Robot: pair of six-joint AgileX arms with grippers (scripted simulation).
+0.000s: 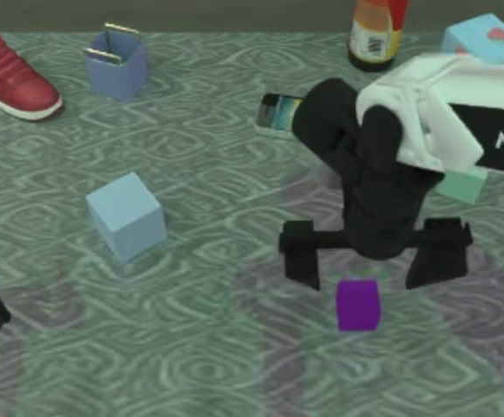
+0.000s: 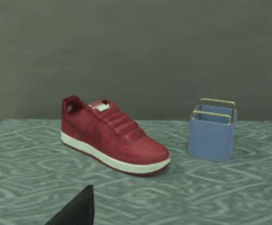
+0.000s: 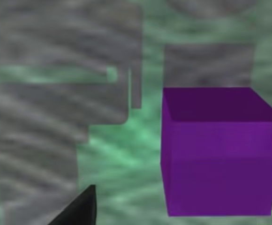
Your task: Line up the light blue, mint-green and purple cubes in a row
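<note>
your right gripper, jaws released, hovers over the small purple cube; lower, then clench.

I am working in a rendered simulation: a green swirl-patterned table holding a flat-shaded red sneaker, sauce bottle and plain grey backdrop.

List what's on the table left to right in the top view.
Shoe → blue holder → light blue cube → phone → purple cube, right end effector open just above it. Bottle, mint-green cube and carton overlap further right.
</note>
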